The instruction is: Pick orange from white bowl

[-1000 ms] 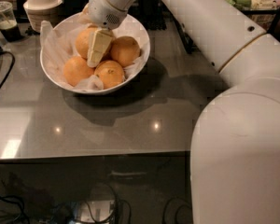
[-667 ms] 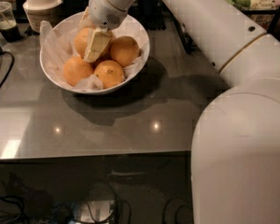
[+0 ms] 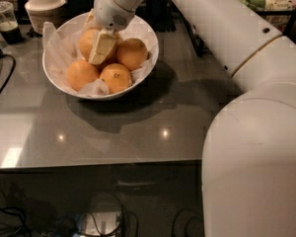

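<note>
We saw the claw [image 3: 94,39] down inside the wide, shallow, glossy white bowl [image 3: 144,31], clamped on the pale dimpled round orange [image 3: 87,41] toward the bowl's back, one cream finger [image 3: 102,46] across its front. Three deeper-orange fruits [image 3: 131,53] sat just beside it on crinkled white paper [image 3: 59,53]. The bowl rested on the shiny grey desk [image 3: 138,117], near a cream lidded paper cup [image 3: 44,1].

One gripper [image 3: 95,33] hangs over the far side of one white bowl [image 3: 149,37], its two fingers clasping one pale orange [image 3: 86,43], the largest. Three deeper oranges lie by it: one [image 3: 131,53] just right of the gripper and two [image 3: 81,74] [image 3: 115,77] nearer than it. That makes four oranges in view. Beyond the gripper, to its left, stand one lidded paper cup [image 3: 43,3] and one clear plastic cup [image 3: 5,21].
</note>
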Robot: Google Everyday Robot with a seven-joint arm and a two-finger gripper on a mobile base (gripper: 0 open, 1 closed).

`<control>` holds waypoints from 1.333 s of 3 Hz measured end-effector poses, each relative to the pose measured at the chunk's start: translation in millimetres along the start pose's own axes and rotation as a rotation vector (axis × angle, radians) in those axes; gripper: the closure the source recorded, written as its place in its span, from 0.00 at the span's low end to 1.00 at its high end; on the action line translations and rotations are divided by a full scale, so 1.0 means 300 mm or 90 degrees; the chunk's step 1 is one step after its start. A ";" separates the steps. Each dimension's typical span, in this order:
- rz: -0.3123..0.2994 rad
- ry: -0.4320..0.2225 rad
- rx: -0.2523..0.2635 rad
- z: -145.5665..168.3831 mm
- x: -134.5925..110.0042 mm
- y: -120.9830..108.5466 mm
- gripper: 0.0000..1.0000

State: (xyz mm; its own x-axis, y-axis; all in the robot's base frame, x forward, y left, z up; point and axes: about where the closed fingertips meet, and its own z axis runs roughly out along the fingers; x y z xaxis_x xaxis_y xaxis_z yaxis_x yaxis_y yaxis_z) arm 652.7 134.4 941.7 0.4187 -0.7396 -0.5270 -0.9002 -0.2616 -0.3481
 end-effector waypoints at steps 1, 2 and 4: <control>0.000 0.000 0.000 0.000 0.000 0.000 1.00; -0.001 0.001 -0.002 0.009 -0.020 0.001 1.00; -0.078 -0.063 0.058 -0.081 -0.308 -0.022 1.00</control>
State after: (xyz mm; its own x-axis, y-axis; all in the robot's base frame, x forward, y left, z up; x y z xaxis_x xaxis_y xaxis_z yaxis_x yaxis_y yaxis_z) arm 617.1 189.3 1011.4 0.5387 -0.6399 -0.5481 -0.8288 -0.2856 -0.4811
